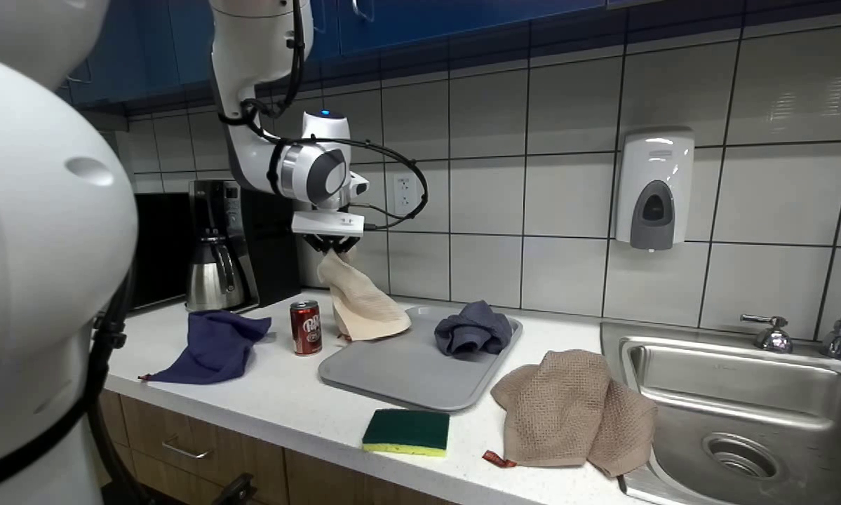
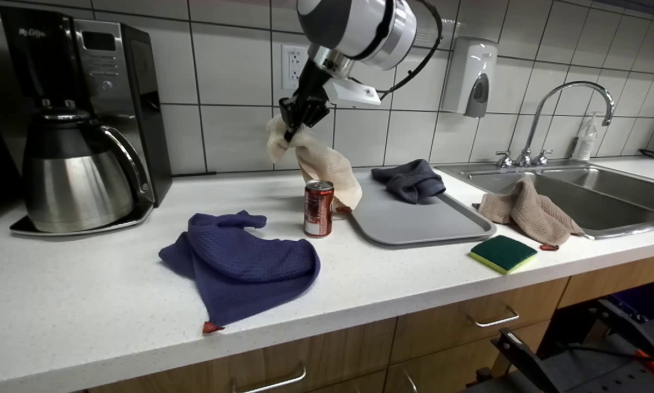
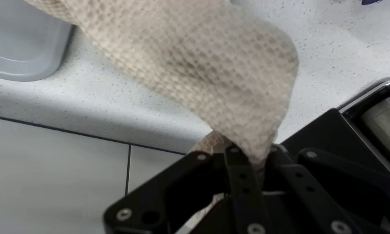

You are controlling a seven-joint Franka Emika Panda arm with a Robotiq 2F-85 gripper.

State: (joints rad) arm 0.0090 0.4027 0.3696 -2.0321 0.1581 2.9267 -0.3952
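Nearest me, toward the lower left of the frame in an exterior view, a navy cloth (image 2: pixel 250 273) lies rumpled on the white desk (image 2: pixel 87 289), one corner pointing at the front edge. Over at the lower right is a flat sponge (image 2: pixel 503 254), green on top and yellow beneath. A little farther back, just below the middle of the frame, a dark red soda can (image 2: pixel 319 210) stands upright.

Just behind it, at the centre, hangs the cream cloth (image 2: pixel 333 172), pale and soft-looking, with a waffle weave that the wrist view shows as rows of small hollows, some shaded to tan. It's gathered into a tight neck at the top, where the pincer (image 2: pixel 291 134), drawn narrow, has it pinched. A loose fold bulges out left of the grip, while the longer part slopes down to the right and widens into a rounded hem. A red tag (image 2: pixel 343 209) shows at the bottom. That lower end overlaps the left edge of a grey tray (image 2: pixel 414 226); how much of it rests there I can't tell.

Beyond, on the back part of the tray, right of the frame's centre, sits a bunched charcoal cloth (image 2: pixel 411 183). Behind everything runs a wall of pale tiles (image 2: pixel 234 65), with a white soap dispenser (image 2: pixel 468 76) at the upper right.
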